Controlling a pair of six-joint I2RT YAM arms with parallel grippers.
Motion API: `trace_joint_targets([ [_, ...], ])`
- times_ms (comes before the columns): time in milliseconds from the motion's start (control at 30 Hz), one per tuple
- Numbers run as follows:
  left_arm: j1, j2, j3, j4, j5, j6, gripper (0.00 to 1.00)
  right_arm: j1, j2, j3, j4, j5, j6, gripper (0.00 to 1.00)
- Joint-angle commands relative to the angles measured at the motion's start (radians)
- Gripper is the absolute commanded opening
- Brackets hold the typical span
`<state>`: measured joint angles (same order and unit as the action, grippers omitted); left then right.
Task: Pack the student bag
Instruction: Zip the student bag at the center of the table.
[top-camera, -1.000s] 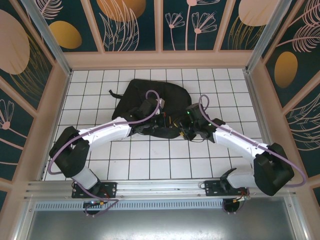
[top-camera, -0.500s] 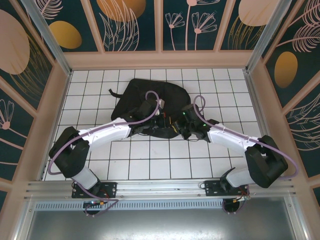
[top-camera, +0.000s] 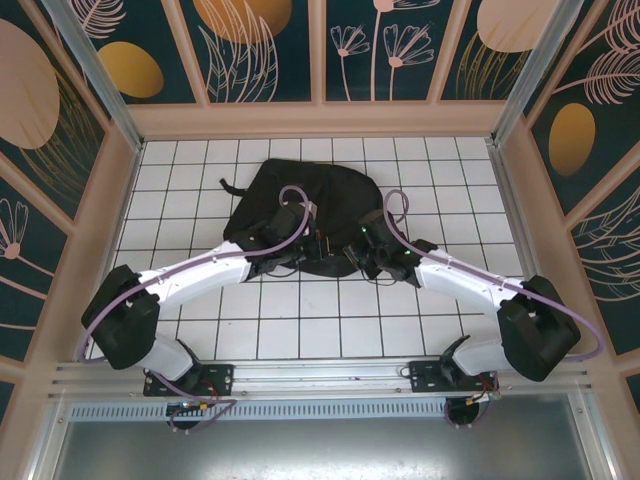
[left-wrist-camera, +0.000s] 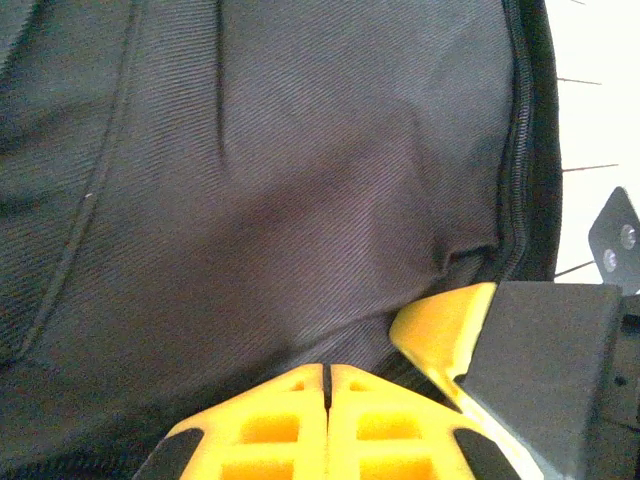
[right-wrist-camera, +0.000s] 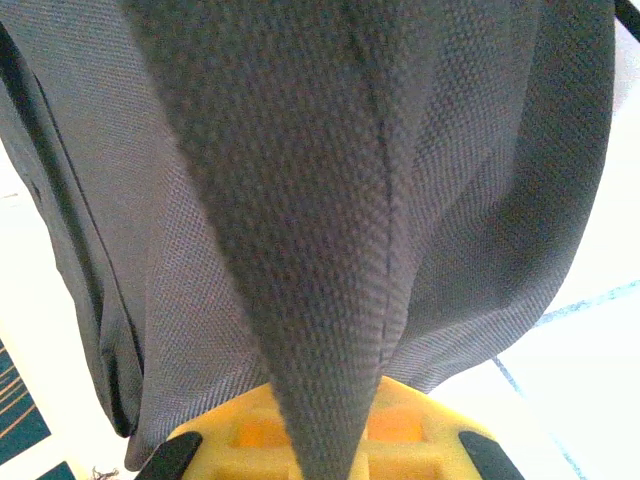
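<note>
A white tiled bench (top-camera: 300, 320) sits inside a boxed enclosure whose walls (top-camera: 270, 50) carry dark teal panels with peach and orange leaf and flower shapes, framed in pale wood. The student bag (top-camera: 310, 185), a large black fabric backpack with a rounded outline, lies flat on the far middle of the bench, close to the far wall. A short black strap (top-camera: 228, 187) sticks out from its far left side.

Seen from above, the white left arm (top-camera: 200, 268) and the white right arm (top-camera: 460, 280), each trailing a purple cable, reach inward from the near corners and meet at the near edge of the bag.

In the left wrist view, the left gripper (left-wrist-camera: 327, 400) has its yellow fingers pressed together, with just a thin line between them, right up against the bag's black woven cloth. It is not possible to tell whether any cloth is caught there. A zip (left-wrist-camera: 515, 150) runs down the bag's right edge, with white bench beyond it.

In the right wrist view, the right gripper (right-wrist-camera: 320, 430) is closed, pinching a raised fold of the bag's fabric that runs down between its yellow fingers
</note>
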<state>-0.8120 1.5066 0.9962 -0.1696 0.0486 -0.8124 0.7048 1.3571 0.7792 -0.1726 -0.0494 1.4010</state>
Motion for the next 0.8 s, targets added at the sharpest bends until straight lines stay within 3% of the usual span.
trace_joint_targets([
  [0, 0.007, -0.048, -0.018, -0.042, -0.07, 0.037, 0.0, -0.011, 0.0, 0.012, -0.114, 0.137, -0.056, 0.0],
  [300, 0.007, -0.078, -0.018, -0.077, -0.189, 0.115, 0.0, -0.009, 0.029, 0.045, -0.146, 0.158, -0.119, 0.0],
  [767, 0.023, -0.115, -0.073, -0.085, -0.244, 0.112, 0.0, -0.058, -0.013, 0.021, -0.15, 0.138, -0.157, 0.0],
])
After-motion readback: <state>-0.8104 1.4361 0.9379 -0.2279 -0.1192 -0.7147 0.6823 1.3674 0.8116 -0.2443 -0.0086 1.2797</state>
